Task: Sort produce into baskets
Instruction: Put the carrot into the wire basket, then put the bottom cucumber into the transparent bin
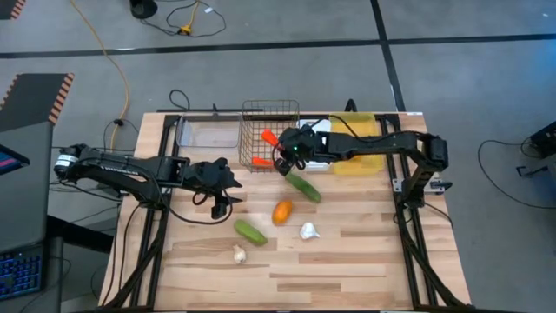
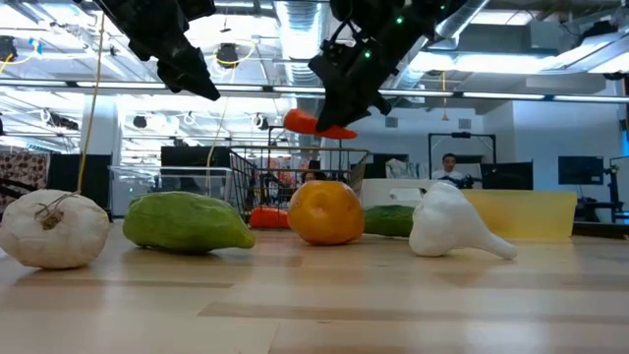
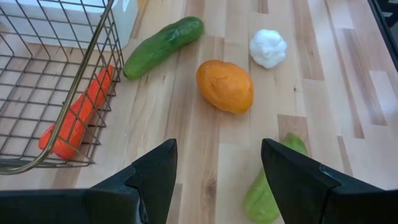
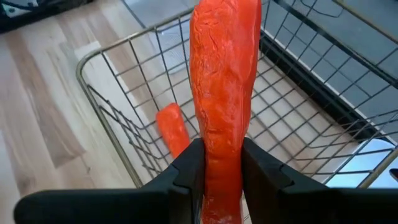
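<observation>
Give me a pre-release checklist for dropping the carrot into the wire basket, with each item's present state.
1. Grip: right gripper shut on the held carrot: ok.
2. Position: held carrot is over the wire basket, above its rim in the low view: ok.
3. Landing spot: another carrot already lies on the basket floor, with bare mesh beside it: ok.
4. Left gripper open, holding nothing, away from the basket: ok.
5. Nearest loose item, a cucumber, lies outside the basket on the table: ok.
6. Drop height low enough to avoid a bounce: cannot tell.
</observation>
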